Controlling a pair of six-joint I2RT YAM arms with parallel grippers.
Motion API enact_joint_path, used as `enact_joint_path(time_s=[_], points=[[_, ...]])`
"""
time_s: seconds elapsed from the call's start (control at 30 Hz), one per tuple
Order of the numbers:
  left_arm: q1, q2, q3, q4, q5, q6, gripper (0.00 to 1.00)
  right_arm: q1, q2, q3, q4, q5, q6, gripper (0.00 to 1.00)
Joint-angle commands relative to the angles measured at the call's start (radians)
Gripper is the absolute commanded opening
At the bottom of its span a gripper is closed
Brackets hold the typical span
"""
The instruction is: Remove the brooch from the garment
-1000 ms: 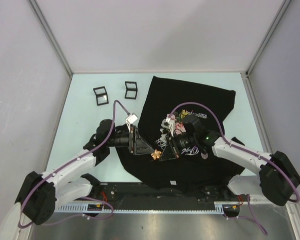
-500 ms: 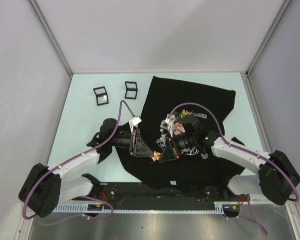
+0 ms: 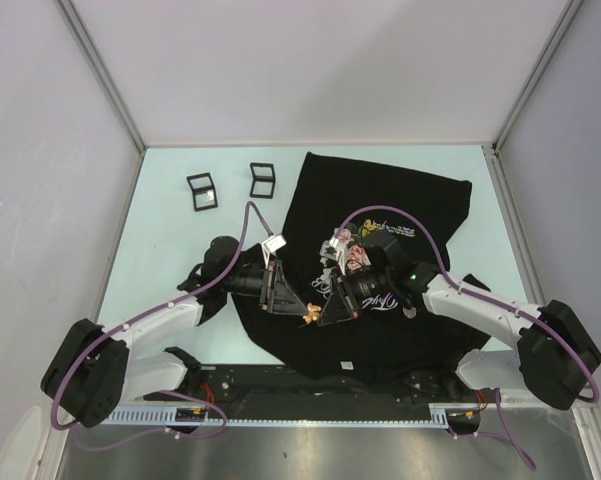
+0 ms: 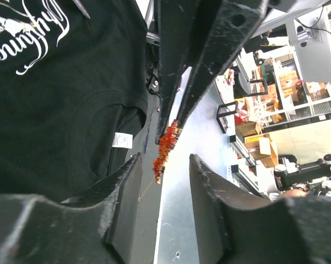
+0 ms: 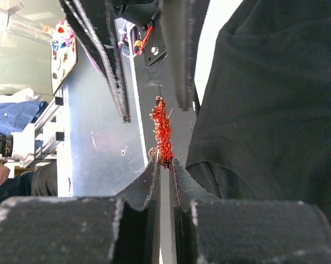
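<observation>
The garment (image 3: 380, 200), a black T-shirt with a rose print and white lettering, lies spread on the table right of centre. The brooch (image 5: 163, 135), a small red-orange beaded piece, is lifted off the garment near its collar. My right gripper (image 5: 164, 162) is shut on the brooch's lower end. My left gripper (image 4: 164, 162) faces it from the left with jaws open. The brooch (image 4: 165, 144) hangs just at the left jaws' tips, nearer the left finger (image 4: 124, 187), and touches neither pad. From above, both grippers meet at the brooch (image 3: 310, 312).
Two small black square frames (image 3: 202, 190) (image 3: 262, 180) stand on the pale tabletop at the back left. The garment's collar and label (image 4: 121, 141) lie just beside the grippers. A metal rail (image 3: 310, 410) runs along the near table edge. Grey walls enclose the table.
My left gripper's jaws have narrowed from a wider opening and the left arm has shifted slightly. The right gripper has kept still with the brooch in it.
</observation>
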Motion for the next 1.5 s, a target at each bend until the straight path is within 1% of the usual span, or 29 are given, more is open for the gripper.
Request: enact_joint_path(time_s=[0.0, 0.07, 0.1, 0.2, 0.27, 0.43, 0.57, 0.63, 0.7, 0.73, 0.8, 0.83, 0.9, 0.93, 0.97, 1.0, 1.03, 1.1, 1.13, 1.17, 1.2, 1.23, 1.27, 1.3, 1.33, 1.37, 1.43, 1.47], points=[[-0.002, 0.008, 0.022, 0.02, 0.018, 0.036, 0.46, 0.016, 0.009, 0.005, 0.036, -0.013, -0.009, 0.0], [-0.002, 0.008, 0.016, 0.056, 0.022, 0.013, 0.44, 0.016, 0.013, 0.004, 0.033, -0.008, -0.012, 0.0], [-0.002, 0.008, 0.014, 0.058, 0.024, 0.012, 0.4, 0.016, 0.012, 0.005, 0.035, -0.007, -0.012, 0.0], [-0.002, 0.016, 0.01, 0.07, 0.041, -0.002, 0.34, 0.016, 0.007, 0.004, 0.033, 0.003, -0.013, 0.0], [-0.002, 0.019, 0.011, 0.075, 0.051, -0.004, 0.32, 0.016, 0.006, 0.004, 0.03, 0.006, -0.016, 0.0], [-0.003, 0.033, 0.023, 0.035, 0.062, 0.022, 0.31, 0.01, 0.009, 0.004, 0.029, 0.018, -0.018, 0.0], [-0.008, 0.054, 0.02, 0.053, 0.074, 0.007, 0.31, 0.005, 0.013, 0.004, 0.038, 0.006, -0.01, 0.0], [-0.016, 0.056, 0.025, 0.057, 0.075, 0.004, 0.29, 0.005, 0.01, 0.004, 0.048, 0.0, -0.006, 0.0], [-0.016, 0.056, 0.025, 0.06, 0.075, 0.005, 0.24, 0.005, 0.01, 0.005, 0.052, -0.005, -0.004, 0.0], [-0.017, 0.056, 0.025, 0.058, 0.072, 0.007, 0.15, 0.003, 0.01, 0.005, 0.053, -0.005, -0.004, 0.0], [-0.016, 0.048, 0.023, 0.061, 0.061, 0.007, 0.11, 0.003, 0.01, 0.004, 0.048, -0.005, -0.006, 0.0], [-0.016, 0.045, 0.023, 0.057, 0.056, 0.007, 0.06, 0.003, 0.009, 0.005, 0.047, -0.003, -0.007, 0.0], [-0.016, 0.039, 0.02, 0.055, 0.033, 0.007, 0.01, 0.003, 0.007, 0.005, 0.033, 0.021, -0.006, 0.0], [-0.016, 0.034, 0.017, 0.055, 0.024, 0.004, 0.0, -0.003, -0.003, 0.005, 0.022, 0.041, -0.001, 0.0], [-0.014, 0.027, 0.013, 0.067, 0.001, -0.011, 0.0, -0.007, -0.008, 0.004, -0.002, 0.088, 0.002, 0.04], [-0.014, 0.013, 0.006, 0.085, -0.008, -0.027, 0.0, -0.007, -0.014, -0.001, -0.002, 0.102, 0.008, 0.07], [-0.014, 0.002, -0.007, 0.102, -0.022, -0.042, 0.0, -0.018, -0.019, -0.008, 0.007, 0.11, 0.04, 0.15], [-0.008, -0.032, -0.021, 0.115, -0.099, -0.08, 0.0, -0.024, -0.048, -0.056, 0.073, 0.136, 0.089, 0.27], [-0.007, -0.042, -0.032, 0.118, -0.125, -0.109, 0.0, -0.026, -0.057, -0.079, 0.134, 0.139, 0.153, 0.38], [-0.005, -0.052, -0.038, 0.119, -0.155, -0.128, 0.0, -0.023, -0.072, -0.115, 0.215, 0.156, 0.184, 0.45], [-0.002, -0.076, -0.046, 0.122, -0.23, -0.148, 0.0, -0.015, -0.079, -0.135, 0.254, 0.168, 0.223, 0.5], [0.0, -0.088, -0.07, 0.138, -0.266, -0.201, 0.0, -0.004, -0.083, -0.152, 0.297, 0.182, 0.25, 0.59], [0.0, -0.107, -0.09, 0.199, -0.307, -0.238, 0.0, 0.032, -0.088, -0.183, 0.37, 0.223, 0.295, 0.63], [0.0, -0.121, -0.113, 0.239, -0.379, -0.275, 0.0, 0.054, -0.091, -0.192, 0.396, 0.252, 0.307, 0.67], [-0.002, -0.147, -0.151, 0.269, -0.421, -0.331, 0.0, 0.074, -0.096, -0.202, 0.419, 0.283, 0.316, 0.7], [-0.002, -0.154, -0.161, 0.305, -0.448, -0.346, 0.0, 0.11, -0.1, -0.211, 0.464, 0.349, 0.336, 0.73], [0.0, -0.164, -0.167, 0.326, -0.487, -0.358, 0.0, 0.122, -0.106, -0.232, 0.522, 0.381, 0.368, 0.76], [-0.002, -0.168, -0.165, 0.322, -0.496, -0.361, 0.0, 0.125, -0.112, -0.238, 0.566, 0.424, 0.401, 0.78]])
